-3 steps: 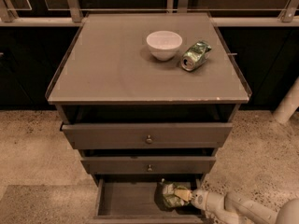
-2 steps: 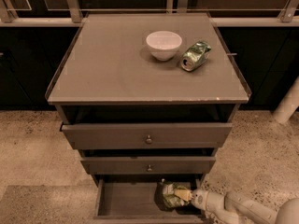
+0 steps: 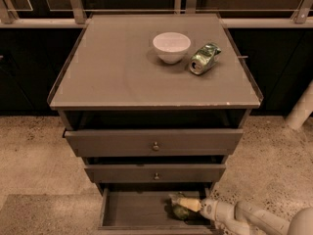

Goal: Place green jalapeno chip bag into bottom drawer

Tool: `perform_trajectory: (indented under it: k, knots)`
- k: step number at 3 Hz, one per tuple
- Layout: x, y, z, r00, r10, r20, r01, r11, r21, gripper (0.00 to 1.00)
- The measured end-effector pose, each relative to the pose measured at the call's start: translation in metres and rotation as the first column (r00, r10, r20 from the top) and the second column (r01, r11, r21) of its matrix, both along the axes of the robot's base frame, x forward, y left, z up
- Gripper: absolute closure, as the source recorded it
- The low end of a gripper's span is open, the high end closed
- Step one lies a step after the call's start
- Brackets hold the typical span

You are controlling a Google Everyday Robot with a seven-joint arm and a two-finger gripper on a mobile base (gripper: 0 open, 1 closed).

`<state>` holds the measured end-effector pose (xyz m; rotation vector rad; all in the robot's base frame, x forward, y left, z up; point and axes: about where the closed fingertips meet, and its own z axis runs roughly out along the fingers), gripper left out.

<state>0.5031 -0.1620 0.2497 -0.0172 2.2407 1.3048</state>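
The bottom drawer is pulled out, and its dark inside shows below the two knobbed drawers. The green jalapeno chip bag lies low inside it at the right end. My gripper reaches in from the lower right on its white arm. It is right at the bag's top and touches or overlaps it.
A white bowl and a dented shiny green can lying on its side sit on the cabinet top. The two upper drawers stand slightly out. Speckled floor surrounds the cabinet. A white post stands at the right.
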Motion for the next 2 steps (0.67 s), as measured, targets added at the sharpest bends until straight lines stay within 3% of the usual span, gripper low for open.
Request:
perform_trajectory:
  k: [1, 2]
  knots:
    - [0.0000, 0.0001, 0.0000, 1.0000, 0.000, 0.000, 0.000, 1.000, 0.000, 0.00]
    - [0.0000, 0.0001, 0.0000, 1.0000, 0.000, 0.000, 0.000, 1.000, 0.000, 0.00]
